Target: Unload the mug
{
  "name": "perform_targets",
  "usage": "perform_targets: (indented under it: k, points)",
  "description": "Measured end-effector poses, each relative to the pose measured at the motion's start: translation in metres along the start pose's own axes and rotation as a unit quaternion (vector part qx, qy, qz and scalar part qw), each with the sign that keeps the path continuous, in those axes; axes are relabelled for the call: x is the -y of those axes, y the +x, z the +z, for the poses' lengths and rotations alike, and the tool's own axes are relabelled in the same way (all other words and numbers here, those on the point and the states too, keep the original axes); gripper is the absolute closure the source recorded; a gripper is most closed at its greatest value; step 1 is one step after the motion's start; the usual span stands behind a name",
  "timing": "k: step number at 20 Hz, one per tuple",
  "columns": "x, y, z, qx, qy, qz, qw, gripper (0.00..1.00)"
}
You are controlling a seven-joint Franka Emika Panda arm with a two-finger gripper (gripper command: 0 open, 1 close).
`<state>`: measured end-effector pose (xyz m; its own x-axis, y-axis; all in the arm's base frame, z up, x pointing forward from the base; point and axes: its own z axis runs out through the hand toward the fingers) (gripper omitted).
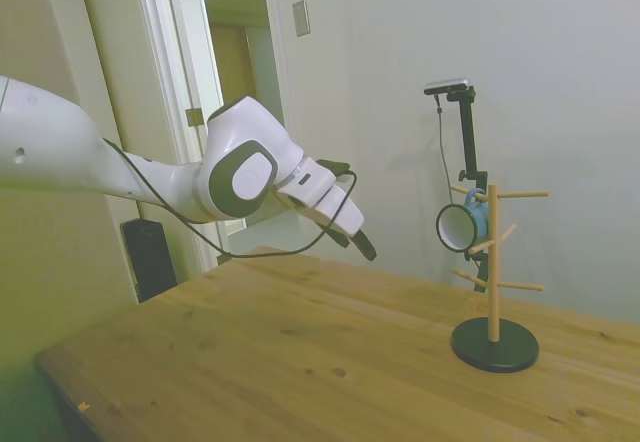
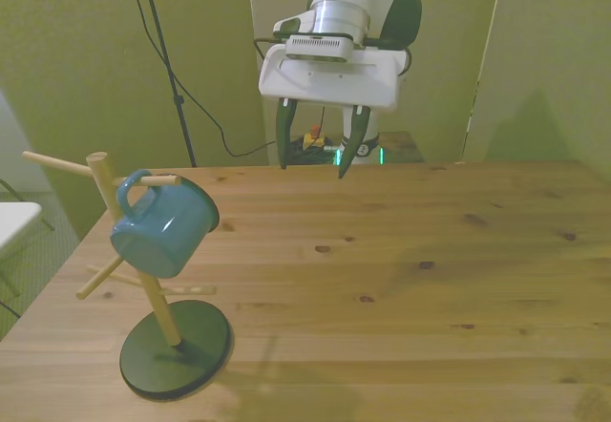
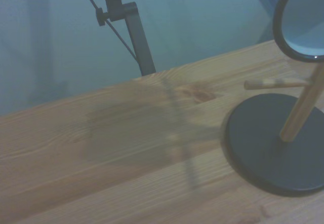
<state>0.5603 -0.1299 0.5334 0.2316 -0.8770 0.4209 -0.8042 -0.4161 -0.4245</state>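
- Mug (image 2: 164, 227): hangs by its handle on a rack (image 2: 153, 288) peg; you have not unloaded it.
- Gripper (image 2: 311, 167): open, empty, well apart from mug, above table (image 2: 401, 279).

The white arm (image 1: 120, 167) is reaching in from the left edge of the side view, its forearm running across the middle left of the frame and its wrist bending downward toward the centre. In the front view, the arm is descending from the top centre of the frame. The gripper (image 2: 313, 162) is hanging at the upper middle of that view, its two dark fingers (image 2: 284, 140) pointing down and standing spread apart, holding nothing. A black cable is trailing along the forearm.
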Motion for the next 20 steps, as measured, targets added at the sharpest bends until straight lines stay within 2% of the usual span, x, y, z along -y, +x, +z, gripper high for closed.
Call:
perform_targets:
  k: [2,6,11,15,20]
  points:
    - [0.003,0.0,0.0,-0.003,0.003,0.001,1.0,0.0]
    - [0.014,0.013,0.001,-0.027,0.046,0.026,0.9982,0.0]
    - [0.027,0.045,0.023,-0.078,0.083,0.065,0.9914,0.0]
    - [0.034,0.067,0.032,-0.113,0.092,0.086,0.9856,0.0]
    - [0.043,0.076,0.052,-0.131,0.105,0.103,0.9805,0.0]
